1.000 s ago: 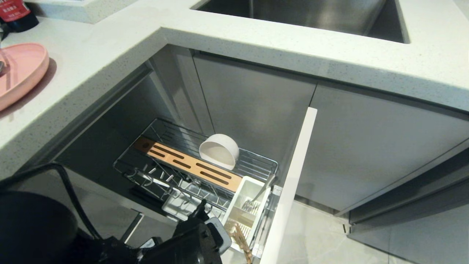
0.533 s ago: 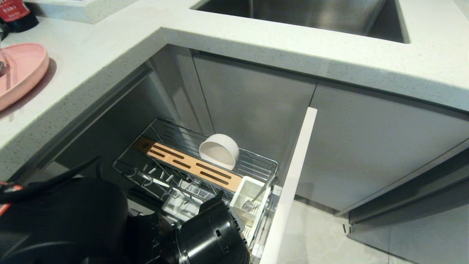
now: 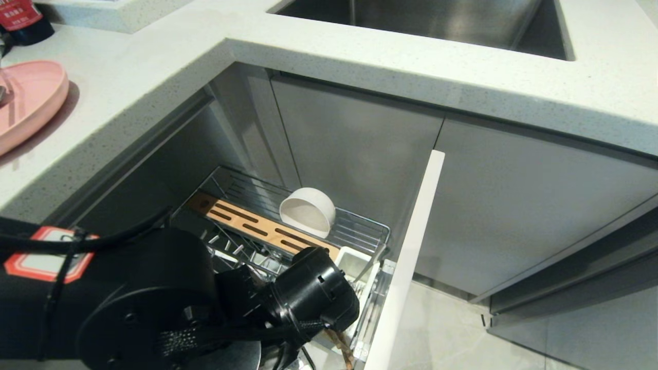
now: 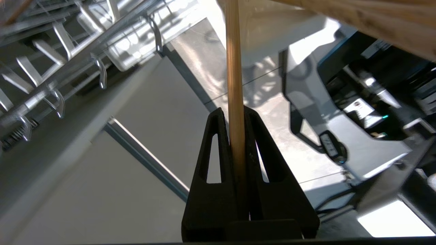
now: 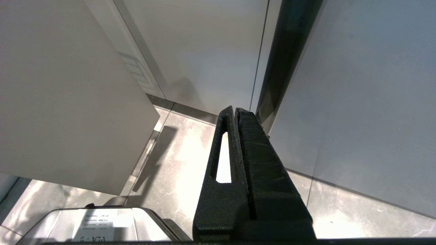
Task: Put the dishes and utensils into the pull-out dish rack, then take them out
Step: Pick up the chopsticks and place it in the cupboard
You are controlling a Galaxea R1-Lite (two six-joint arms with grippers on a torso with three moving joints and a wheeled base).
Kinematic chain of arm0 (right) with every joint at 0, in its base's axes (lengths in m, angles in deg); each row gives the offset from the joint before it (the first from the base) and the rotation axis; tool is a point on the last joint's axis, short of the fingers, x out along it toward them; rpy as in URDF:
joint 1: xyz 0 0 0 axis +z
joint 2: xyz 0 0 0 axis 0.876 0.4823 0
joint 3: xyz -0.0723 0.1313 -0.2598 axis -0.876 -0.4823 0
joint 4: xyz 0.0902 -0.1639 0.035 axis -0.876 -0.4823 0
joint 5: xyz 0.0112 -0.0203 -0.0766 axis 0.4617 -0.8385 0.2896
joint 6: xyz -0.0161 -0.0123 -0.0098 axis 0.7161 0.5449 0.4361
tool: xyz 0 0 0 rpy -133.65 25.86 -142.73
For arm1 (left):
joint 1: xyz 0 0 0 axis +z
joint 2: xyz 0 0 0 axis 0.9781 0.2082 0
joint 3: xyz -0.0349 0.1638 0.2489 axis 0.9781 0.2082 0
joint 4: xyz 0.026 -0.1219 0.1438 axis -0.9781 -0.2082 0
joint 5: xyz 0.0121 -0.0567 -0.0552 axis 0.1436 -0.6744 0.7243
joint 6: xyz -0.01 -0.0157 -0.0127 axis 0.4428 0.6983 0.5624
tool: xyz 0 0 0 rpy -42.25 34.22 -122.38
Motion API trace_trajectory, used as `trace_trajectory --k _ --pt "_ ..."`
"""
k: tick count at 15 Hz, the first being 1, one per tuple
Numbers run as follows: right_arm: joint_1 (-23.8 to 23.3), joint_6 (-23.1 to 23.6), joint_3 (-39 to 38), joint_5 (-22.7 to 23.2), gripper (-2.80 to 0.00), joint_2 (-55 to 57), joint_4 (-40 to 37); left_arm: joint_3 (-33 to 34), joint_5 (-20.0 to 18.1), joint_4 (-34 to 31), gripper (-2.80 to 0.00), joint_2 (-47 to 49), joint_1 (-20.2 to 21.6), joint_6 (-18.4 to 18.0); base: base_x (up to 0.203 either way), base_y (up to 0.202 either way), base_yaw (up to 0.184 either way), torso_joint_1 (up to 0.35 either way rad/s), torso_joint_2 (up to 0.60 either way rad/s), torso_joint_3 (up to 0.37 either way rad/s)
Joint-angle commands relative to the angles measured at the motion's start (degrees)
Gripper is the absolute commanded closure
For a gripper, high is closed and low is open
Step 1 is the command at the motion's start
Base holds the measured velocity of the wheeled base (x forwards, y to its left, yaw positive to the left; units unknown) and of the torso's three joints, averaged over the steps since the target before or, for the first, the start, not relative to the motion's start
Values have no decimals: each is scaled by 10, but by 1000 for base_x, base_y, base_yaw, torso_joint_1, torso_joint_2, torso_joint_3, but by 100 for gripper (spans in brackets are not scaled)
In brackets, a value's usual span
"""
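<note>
A chopstick sits pinched between the two fingers of the left gripper [image 4: 235, 115], squeezed tight so it cannot slip. The long stick runs straight out past the fingertips. The gripper hangs low by the front of the dish rack [image 3: 360, 226], near the white cup part [image 3: 354, 259]. The right gripper [image 5: 235, 110] is closed on nothing, off to the side

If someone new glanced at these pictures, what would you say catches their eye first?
Probably the left arm's bulky black wrist filling the lower left of the head view, its left claw shut on a wooden chopstick just above the pull-out dish rack. Next, the white bowl lying tipped on its side in the rack, behind the slotted wooden strip. Then the pink plate on the counter, far left.
</note>
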Motion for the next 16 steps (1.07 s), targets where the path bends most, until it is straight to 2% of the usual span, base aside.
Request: trace_trajectory --k 1,6,16 --pt "0 0 0 1 0 0 0 -4 2 0 0 16 3 -10 0 0 0 0 0 0" --pt "0 0 0 0 0 0 0 -16 2 1 0 42 17 -37 0 0 0 0 0 0" --pt "0 0 0 0 0 0 0 -31 2 12 0 87 18 -39 0 0 0 0 0 0"
